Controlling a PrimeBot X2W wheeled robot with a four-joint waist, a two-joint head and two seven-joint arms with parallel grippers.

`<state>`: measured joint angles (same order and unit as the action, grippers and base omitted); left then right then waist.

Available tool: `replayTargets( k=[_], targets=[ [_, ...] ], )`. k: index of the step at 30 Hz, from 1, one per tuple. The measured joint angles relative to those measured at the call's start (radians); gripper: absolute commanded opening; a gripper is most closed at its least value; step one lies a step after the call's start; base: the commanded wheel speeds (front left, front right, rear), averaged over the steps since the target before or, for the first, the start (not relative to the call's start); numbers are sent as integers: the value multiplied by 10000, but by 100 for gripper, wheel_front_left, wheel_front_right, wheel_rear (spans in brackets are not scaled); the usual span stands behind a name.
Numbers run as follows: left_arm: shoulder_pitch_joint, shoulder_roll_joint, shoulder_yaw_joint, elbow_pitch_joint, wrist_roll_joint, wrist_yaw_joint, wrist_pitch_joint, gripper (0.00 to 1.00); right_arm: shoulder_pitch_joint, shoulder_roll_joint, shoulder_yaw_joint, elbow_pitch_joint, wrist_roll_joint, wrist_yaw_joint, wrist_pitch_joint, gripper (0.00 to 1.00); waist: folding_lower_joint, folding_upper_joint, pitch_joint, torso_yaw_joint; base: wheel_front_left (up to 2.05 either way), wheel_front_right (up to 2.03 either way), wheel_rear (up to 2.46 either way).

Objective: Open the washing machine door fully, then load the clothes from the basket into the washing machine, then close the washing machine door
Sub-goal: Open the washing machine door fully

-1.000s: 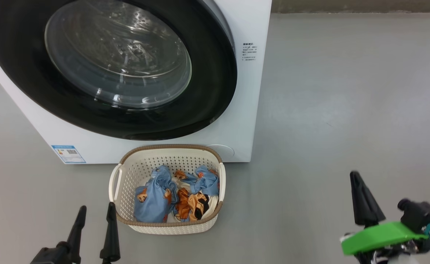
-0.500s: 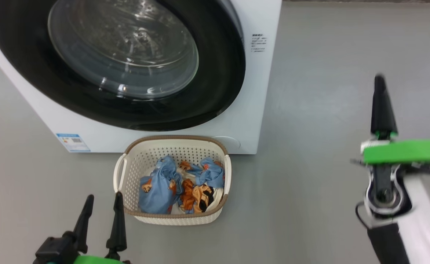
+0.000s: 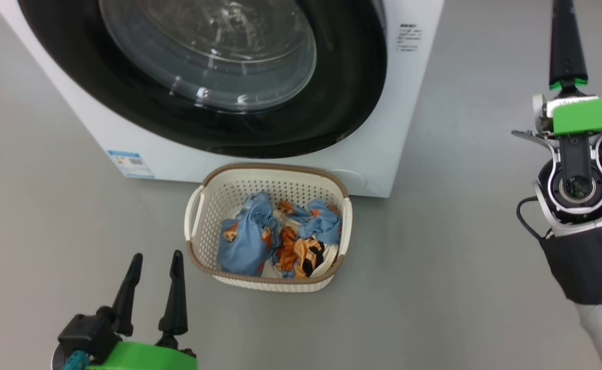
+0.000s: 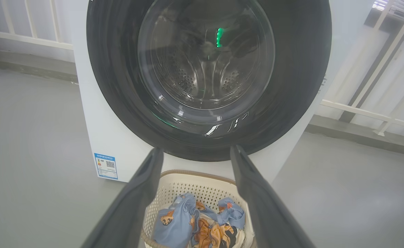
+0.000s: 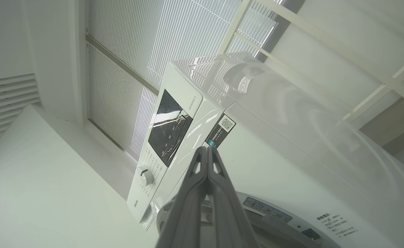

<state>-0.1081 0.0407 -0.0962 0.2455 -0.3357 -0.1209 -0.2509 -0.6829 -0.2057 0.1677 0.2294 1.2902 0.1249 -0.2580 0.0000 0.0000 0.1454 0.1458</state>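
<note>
The washing machine (image 3: 409, 118) stands at the top of the head view. Its round black washing machine door (image 3: 342, 103) lies flat against the front, and the steel drum shows through the glass (image 4: 205, 62). Just in front stands the cream basket (image 3: 213, 205) holding the blue, orange and black clothes (image 3: 280, 241). My left gripper (image 3: 157, 256) hovers open and empty to the basket's near left; in the left wrist view its fingers (image 4: 147, 179) frame the basket (image 4: 195, 179) and clothes (image 4: 188, 224). My right gripper (image 3: 563, 20) is raised at the far right, shut on nothing, pointing at the machine's upper front (image 5: 207, 150).
Bare grey floor (image 3: 460, 231) spreads right of the machine and around the basket. A blue label sticker (image 3: 130, 163) marks the machine's lower left. The control panel (image 5: 169, 131) and knob (image 5: 145, 175) show in the right wrist view. White railings (image 4: 371, 113) stand behind.
My right arm has risen from low right to high right, its gripper staying shut. The head camera has shifted, sliding the machine and basket rightward. The left gripper stays open.
</note>
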Motion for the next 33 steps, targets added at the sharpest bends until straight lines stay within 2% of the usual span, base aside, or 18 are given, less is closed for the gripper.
replayTargets(
  k=[6, 10, 11, 15, 22, 33],
  targets=[
    [-211, 0, -290, -15, -148, 69, 0, 100, -802, -846, 1162, 380, 1590, 0, 303, 0, 0, 0, 375, 340, 0, 0, 0],
    [-409, 0, -489, -50, -349, 71, 0, 100, -1237, -1227, 1258, 500, 2573, 0, 1237, 0, 0, 0, 676, 558, 0, 0, 0],
    [-513, -4, -596, -59, -378, 73, 0, 100, -1400, -1490, 1340, 577, 2792, 0, 1829, 0, 0, 0, 841, 659, 0, 0, 0],
    [-749, -6, -719, -65, -426, 73, 0, 100, -1725, -1871, 1300, 955, 3321, 0, 3047, 0, 0, 0, 1195, 859, 0, 0, 0],
    [-1050, -13, -940, -56, -506, 71, 0, 100, -2412, -2107, 1005, 1732, 3923, 0, 5085, 0, 0, 0, 1815, 1129, 0, 0, 0],
    [-1456, -29, -1202, -92, -583, 71, 0, 100, -3587, -2121, 573, 3189, 4174, 0, 7430, 0, 0, 0, 2622, 1506, 0, 0, 0]
  ],
)
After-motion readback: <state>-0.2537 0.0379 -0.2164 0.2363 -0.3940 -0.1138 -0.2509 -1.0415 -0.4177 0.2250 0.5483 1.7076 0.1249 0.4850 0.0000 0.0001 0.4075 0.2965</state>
